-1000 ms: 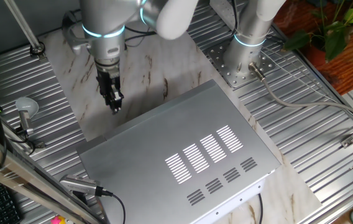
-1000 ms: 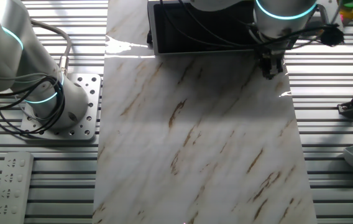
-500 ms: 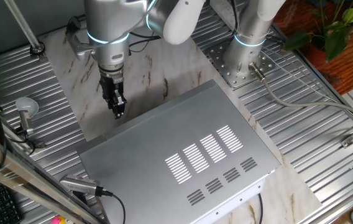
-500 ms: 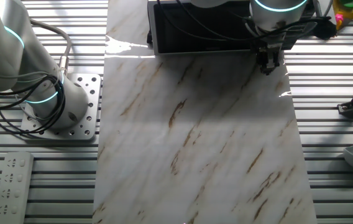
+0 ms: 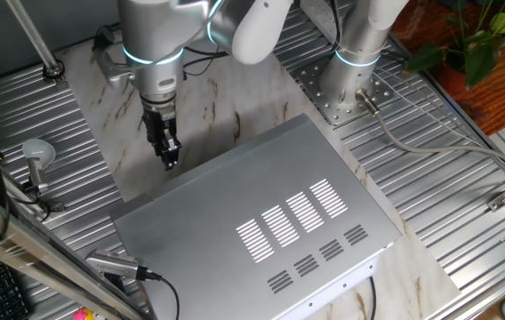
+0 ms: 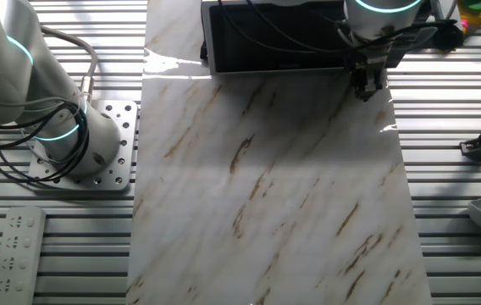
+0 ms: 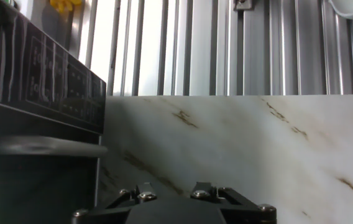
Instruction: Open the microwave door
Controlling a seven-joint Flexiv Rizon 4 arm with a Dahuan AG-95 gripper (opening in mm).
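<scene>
The microwave [image 5: 270,213] is a big silver box with vent slots on its top, lying on the marble board. Its door [image 6: 274,38] shows as a dark front face and looks closed. In the hand view the dark front [image 7: 33,186] fills the left, with a button panel [image 7: 40,81] and a blurred grey handle bar [image 7: 46,146]. My gripper [image 5: 170,160] points down just in front of the microwave's front corner, apart from it; it also shows in the other fixed view [image 6: 365,86]. Its fingers are partly open and hold nothing.
A second arm's base [image 5: 346,84] stands on a bolted plate beside the board [image 6: 274,195]. A white ladle [image 5: 37,153] and a power strip lie on the slatted metal table. A plant [image 5: 484,36] is at the far corner.
My gripper has shifted a little closer to the microwave's front corner since a second ago, and has barely moved in the last half second. The door has not moved.
</scene>
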